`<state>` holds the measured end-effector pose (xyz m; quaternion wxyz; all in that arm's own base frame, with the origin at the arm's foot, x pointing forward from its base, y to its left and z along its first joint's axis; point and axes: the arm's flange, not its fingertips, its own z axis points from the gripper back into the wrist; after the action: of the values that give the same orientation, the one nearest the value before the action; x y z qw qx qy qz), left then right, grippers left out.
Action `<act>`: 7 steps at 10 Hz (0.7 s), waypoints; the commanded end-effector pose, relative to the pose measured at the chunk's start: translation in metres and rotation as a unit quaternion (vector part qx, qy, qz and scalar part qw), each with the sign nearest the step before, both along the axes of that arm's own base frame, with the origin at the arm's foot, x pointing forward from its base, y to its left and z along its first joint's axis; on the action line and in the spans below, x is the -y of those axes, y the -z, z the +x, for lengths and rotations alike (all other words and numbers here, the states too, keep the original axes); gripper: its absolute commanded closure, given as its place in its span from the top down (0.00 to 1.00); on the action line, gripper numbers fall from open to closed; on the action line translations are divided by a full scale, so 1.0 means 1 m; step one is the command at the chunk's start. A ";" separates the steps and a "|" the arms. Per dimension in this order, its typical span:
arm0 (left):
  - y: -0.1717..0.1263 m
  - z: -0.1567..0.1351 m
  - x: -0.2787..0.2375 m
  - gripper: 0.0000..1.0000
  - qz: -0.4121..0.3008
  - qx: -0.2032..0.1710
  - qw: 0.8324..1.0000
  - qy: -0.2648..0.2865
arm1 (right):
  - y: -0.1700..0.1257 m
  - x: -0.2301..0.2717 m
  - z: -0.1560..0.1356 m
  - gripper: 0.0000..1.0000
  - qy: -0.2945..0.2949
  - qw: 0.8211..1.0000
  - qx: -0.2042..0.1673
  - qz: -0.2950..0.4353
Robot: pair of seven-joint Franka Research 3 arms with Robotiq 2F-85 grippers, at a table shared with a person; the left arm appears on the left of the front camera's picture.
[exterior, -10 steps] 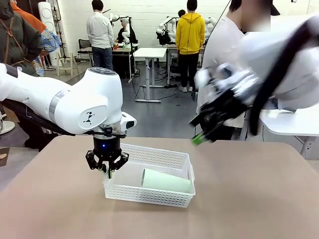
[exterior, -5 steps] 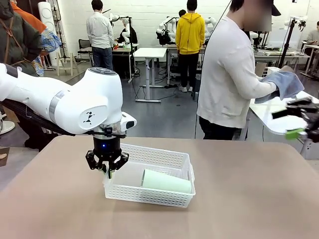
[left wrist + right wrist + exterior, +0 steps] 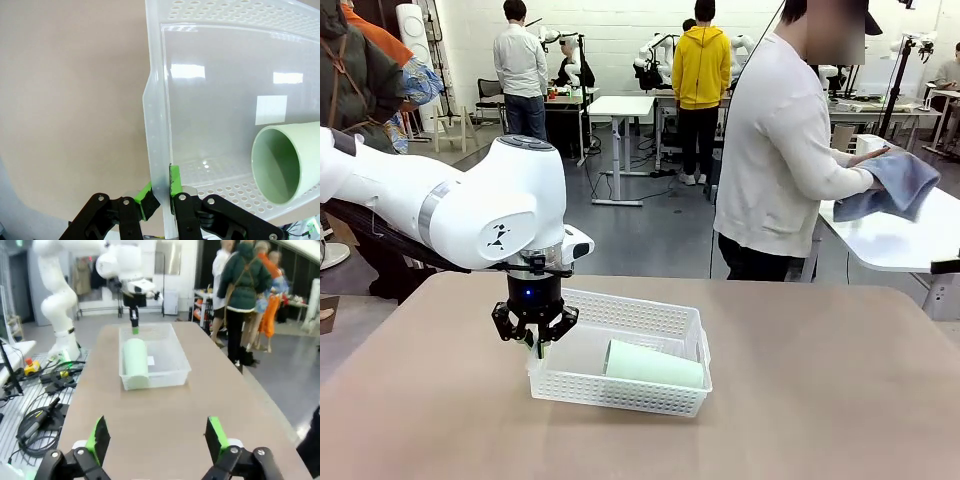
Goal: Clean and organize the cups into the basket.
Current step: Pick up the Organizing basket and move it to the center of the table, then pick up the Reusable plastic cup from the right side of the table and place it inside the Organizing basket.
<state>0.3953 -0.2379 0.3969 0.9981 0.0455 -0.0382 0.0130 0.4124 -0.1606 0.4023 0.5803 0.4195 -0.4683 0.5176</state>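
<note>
One mint cup [image 3: 655, 364] lies on its side in the white basket [image 3: 620, 392], centre-left on the surface [image 3: 820, 400]. The left hand [image 3: 536, 345] pinches the basket's left wall; the right hand [image 3: 157, 436] gapes wide and empty.

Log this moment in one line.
left hand: shut on basket wall | right hand: open, empty | green cup: lying in basket | person: holding cloth

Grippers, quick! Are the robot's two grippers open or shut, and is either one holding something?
Left gripper: closed, pinching the basket by its side wall.
Right gripper: open, holding nothing.
</note>
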 end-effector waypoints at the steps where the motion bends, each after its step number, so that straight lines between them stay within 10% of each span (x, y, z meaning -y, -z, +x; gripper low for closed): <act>1: -0.002 -0.001 0.003 0.00 0.000 0.004 1.000 -0.011 | 0.008 0.010 0.016 1.00 0.006 1.000 -0.009 0.011; 7: -0.002 -0.001 0.003 0.00 0.000 0.004 1.000 -0.011 | 0.022 0.017 0.012 1.00 0.006 1.000 -0.023 0.004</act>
<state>0.3953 -0.2379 0.3969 0.9981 0.0455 -0.0382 0.0130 0.4241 -0.1763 0.3815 0.5907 0.4319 -0.4589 0.5040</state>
